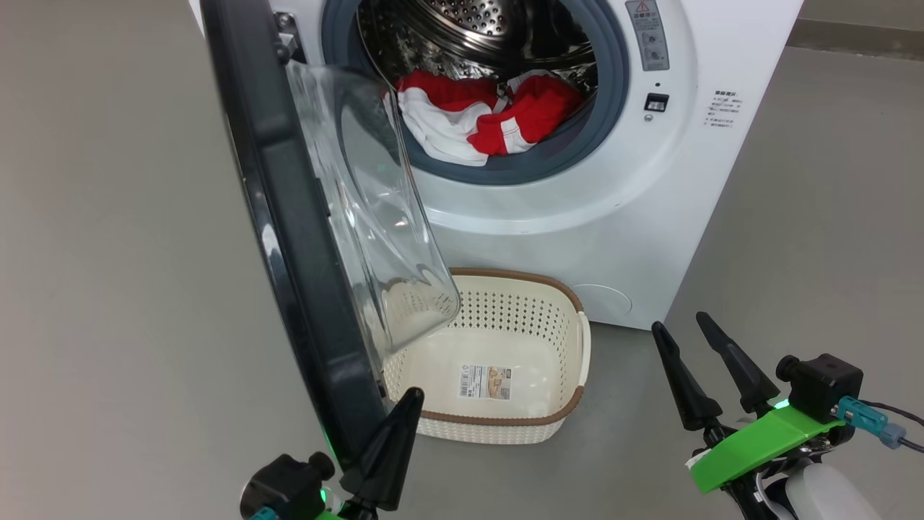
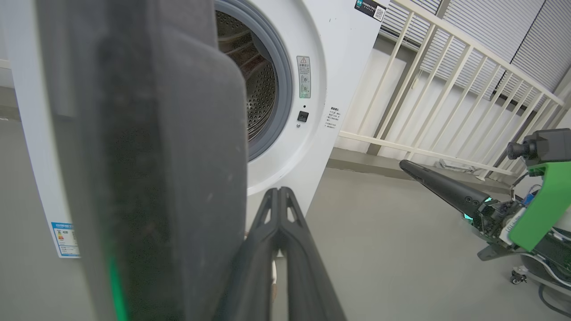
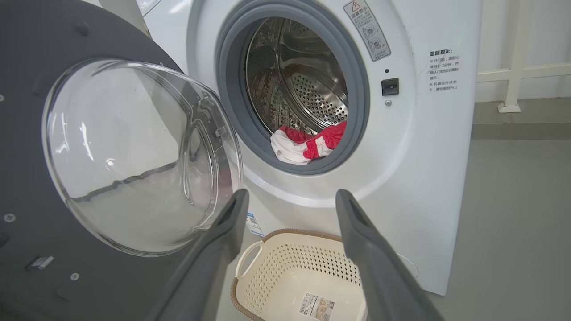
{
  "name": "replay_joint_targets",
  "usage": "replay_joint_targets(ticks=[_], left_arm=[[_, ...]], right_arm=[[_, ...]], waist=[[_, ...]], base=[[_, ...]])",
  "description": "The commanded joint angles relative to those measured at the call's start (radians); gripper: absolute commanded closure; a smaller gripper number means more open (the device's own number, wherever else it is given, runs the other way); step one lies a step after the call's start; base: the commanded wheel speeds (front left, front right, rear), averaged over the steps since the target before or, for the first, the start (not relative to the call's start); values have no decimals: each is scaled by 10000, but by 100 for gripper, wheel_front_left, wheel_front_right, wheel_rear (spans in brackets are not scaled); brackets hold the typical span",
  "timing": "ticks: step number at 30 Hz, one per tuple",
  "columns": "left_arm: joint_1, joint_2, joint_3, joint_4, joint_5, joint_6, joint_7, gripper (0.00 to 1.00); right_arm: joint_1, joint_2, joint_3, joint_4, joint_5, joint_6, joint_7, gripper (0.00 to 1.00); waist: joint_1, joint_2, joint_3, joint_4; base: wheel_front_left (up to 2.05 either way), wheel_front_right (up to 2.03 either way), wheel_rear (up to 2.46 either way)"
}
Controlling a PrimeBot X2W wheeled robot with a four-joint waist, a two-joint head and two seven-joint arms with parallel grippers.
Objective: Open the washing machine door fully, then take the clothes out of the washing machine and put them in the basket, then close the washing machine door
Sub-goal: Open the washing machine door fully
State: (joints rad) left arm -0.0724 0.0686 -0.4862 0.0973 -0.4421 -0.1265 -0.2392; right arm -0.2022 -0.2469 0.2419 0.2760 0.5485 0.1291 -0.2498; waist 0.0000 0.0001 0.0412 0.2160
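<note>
White washing machine (image 1: 650, 217) at 12 o'clock. Its washing machine door (image 1: 289, 238) is swung open, standing edge-on at 9 o'clock. Red and white clothes (image 1: 484, 119) are heaped at the drum's 6 o'clock. Cream basket (image 1: 505, 310) sits upright on the floor at 6 o'clock of the opening, bottom sticker showing.

The washing machine door (image 1: 289, 217) hangs open over the basket (image 1: 509, 312), the clothes (image 1: 534, 108) lying in the drum (image 1: 476, 22).

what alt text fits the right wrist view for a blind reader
Red and white clothes lie at the front of the drum of the washing machine. The washing machine door stands open at left, the basket sits on the floor below, and the open fingers of the right gripper frame the foreground.
</note>
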Motion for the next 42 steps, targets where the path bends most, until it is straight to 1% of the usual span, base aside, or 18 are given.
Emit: replay_joint_targets(ticks=[1,21,35,42], left_arm=[[-452,108,502,-123,-122,118,-101,100],[-413,632,1336,40,-409,530,-140,100],[-653,1287,2189,275,-742,889,28,100],[-1005,1583,2575,554,-938,982,147,100]], right_arm=[[-171,-61,188,-197,48,16,-120,0],[-149,45,159,-161,-3,16,-120,0],[-195,99,91,-165,-7,16,-120,0],[-293,95,61,-201,-57,16,-120,0]], waist=[[0,-1,-2,36],[0,-1,83,786],[0,-1,260,1364],[0,-1,544,1664]], base=[[0,0,0],[0,0,0],[0,0,0],[0,0,0]])
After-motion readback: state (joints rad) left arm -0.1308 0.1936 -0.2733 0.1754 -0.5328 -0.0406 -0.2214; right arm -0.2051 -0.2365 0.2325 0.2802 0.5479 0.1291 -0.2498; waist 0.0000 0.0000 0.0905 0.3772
